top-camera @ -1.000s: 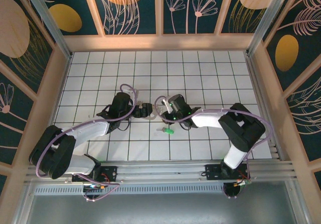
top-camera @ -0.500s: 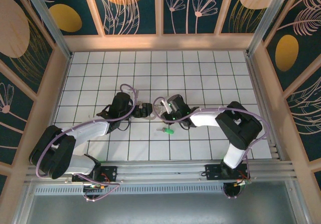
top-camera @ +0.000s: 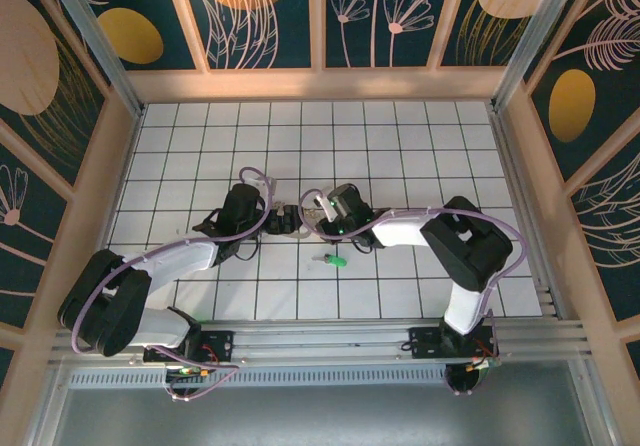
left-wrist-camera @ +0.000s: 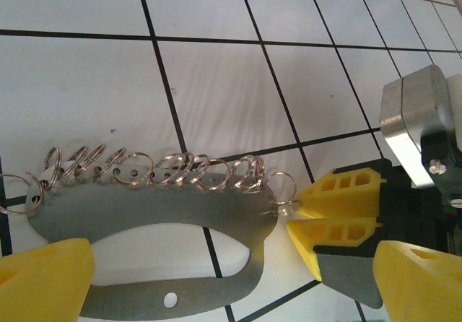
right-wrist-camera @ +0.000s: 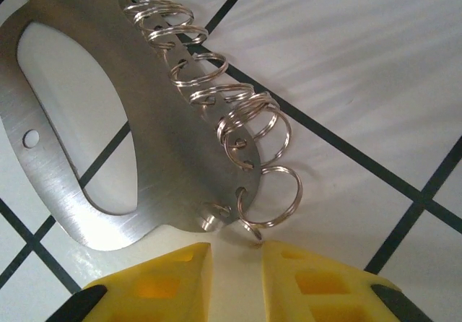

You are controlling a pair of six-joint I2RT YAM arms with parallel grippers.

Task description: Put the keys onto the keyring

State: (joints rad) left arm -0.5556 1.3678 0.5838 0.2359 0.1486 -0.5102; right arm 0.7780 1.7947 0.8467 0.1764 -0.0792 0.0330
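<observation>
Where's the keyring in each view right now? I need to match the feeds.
Top external: keyring at centre, just left of the right end effector.
Left wrist: keyring lower centre-left.
Right wrist: keyring upper left, slanting down to centre.
Shared landmark: right end effector at the keyring's end.

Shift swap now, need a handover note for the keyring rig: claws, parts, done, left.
Left claw: open, straddling the flat steel keyring plate with an oval cut-out and a row of split rings.
Right claw: fingers nearly together at the plate's end split ring; grip cannot be confirmed.
Small green-headed, silver-bladed key: loose on the white tiled table, apart from the plate.
Done: nothing threaded. Left: pick up the key, thread it onto a ring.
</observation>
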